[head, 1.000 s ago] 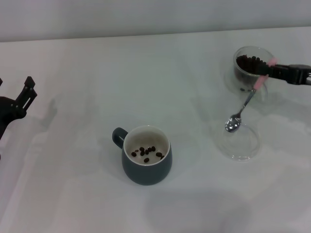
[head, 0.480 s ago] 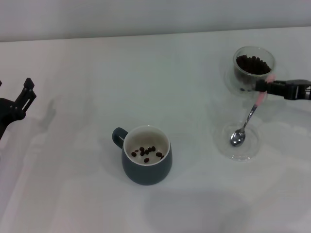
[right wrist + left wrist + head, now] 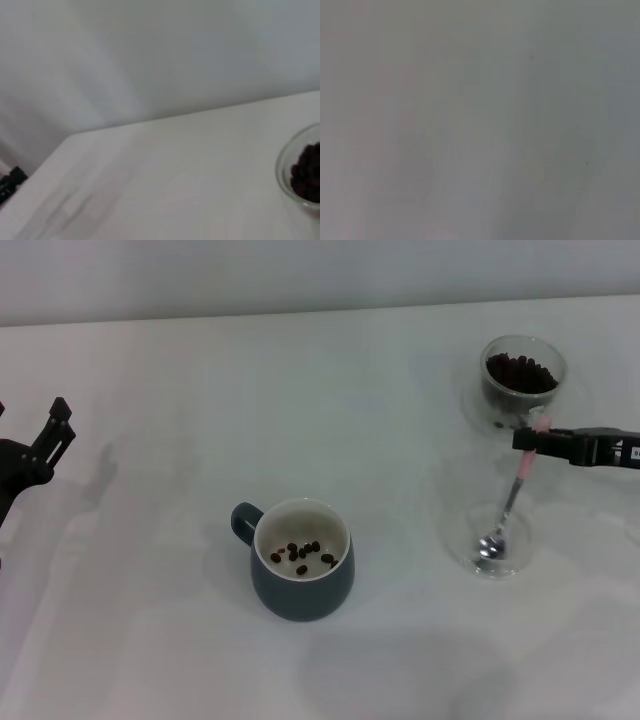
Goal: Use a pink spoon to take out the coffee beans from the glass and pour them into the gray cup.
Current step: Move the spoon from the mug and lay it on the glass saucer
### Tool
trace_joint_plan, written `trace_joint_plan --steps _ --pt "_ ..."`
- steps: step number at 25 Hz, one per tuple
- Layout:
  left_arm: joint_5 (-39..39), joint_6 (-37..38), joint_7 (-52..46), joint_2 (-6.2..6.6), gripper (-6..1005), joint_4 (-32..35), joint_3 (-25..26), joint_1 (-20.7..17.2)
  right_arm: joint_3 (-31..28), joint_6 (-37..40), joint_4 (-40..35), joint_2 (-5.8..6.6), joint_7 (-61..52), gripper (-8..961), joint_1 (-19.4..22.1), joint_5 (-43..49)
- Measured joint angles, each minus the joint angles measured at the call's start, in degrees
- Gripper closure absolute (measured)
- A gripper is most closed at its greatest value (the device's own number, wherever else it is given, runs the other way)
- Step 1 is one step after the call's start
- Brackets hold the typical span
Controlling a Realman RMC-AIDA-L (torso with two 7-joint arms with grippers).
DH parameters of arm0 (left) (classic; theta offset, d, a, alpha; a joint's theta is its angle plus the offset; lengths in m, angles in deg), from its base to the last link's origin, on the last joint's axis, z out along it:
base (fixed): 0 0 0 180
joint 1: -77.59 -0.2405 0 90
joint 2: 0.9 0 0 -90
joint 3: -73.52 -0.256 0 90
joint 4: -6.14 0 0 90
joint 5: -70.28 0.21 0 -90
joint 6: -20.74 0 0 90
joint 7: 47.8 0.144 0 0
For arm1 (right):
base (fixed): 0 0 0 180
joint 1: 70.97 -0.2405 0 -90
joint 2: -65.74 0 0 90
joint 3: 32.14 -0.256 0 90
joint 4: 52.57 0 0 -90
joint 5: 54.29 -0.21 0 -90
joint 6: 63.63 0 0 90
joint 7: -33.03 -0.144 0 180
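1. A plain white tabletop point(image 3: 300, 390) fills the head view, with a pale wall band along its far edge.
2. The slim pink spoon point(image 3: 505, 510), with a pale pink handle and a shiny metal neck and bowl, stands steeply on the robot's right; its bowl rests inside a shallow round clear glass dish point(image 3: 497, 550).
3. The right gripper point(image 3: 530, 440), a black arm end reaching in from the right edge, is closed on the top of the pink handle, just in front of the glass.
4. The small clear glass mug point(image 3: 522, 380) stands beyond the dish, near the far right, holding a heap of dark coffee beans point(image 3: 520, 372).
5. The rounded dark blue-gray cup point(image 3: 300, 560) with a cream inside sits near the middle front, well apart from the spoon, its loop handle toward the robot's left; several dark beans lie on its bottom.
6. The left gripper point(image 3: 45, 445) sits at the far left edge, away from everything; its fingers are parted.
7. The right wrist view shows the glass rim and beans point(image 3: 305, 170) at its edge plus the wall, but no spoon or cup.
8. The left wrist view shows only a blank grey surface.
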Motion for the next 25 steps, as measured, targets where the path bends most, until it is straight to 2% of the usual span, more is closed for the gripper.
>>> trace_joint_plan --steps 9,20,25 --pt "0.0 0.0 0.0 0.05 166 0.0 0.0 0.1 -0.1 3.5 0.8 -0.88 0.0 800 0.3 0.2" --pt "0.0 0.0 0.0 0.09 165 0.0 0.0 0.1 -0.1 2.6 0.8 -2.44 -0.1 779 0.4 -0.1" --pt "0.0 0.0 0.0 0.09 166 0.0 0.1 -0.1 -2.2 1.7 0.6 -2.69 0.6 771 0.5 -0.4"
